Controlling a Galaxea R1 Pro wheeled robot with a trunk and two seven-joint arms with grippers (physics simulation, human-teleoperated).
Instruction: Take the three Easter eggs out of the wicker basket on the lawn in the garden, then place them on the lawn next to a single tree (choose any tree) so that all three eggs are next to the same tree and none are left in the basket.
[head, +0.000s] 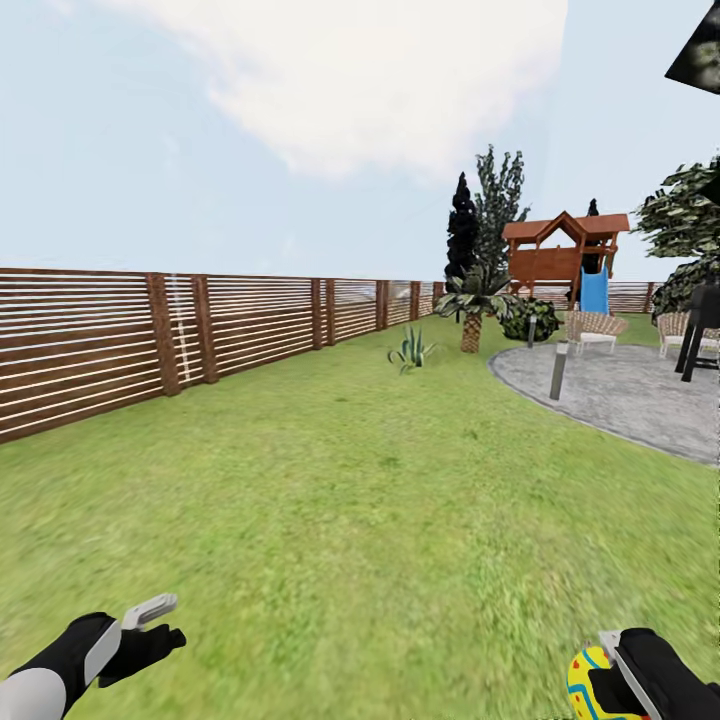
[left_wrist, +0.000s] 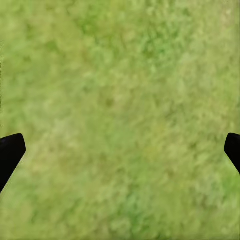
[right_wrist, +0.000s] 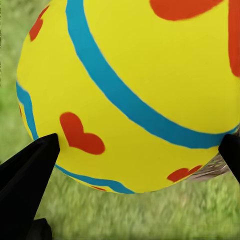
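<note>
Lawn (head: 330, 500) stretches ahead to the fence (head: 150, 335). Left end effector (head: 150, 625) hangs low over grass, fingers spread and empty. Right end effector (head: 610, 680), low too, grips an egg (head: 590, 685).

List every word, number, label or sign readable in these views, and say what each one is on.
There is no readable text in any view.
Easter egg, held in the right tool: only blue bands and red heart-like marks, no letters or digits.
Left tool: open over the lawn, plain black and grey, no label.
Wooden fence, play tower and patio: no signs or lettering visible.
</note>
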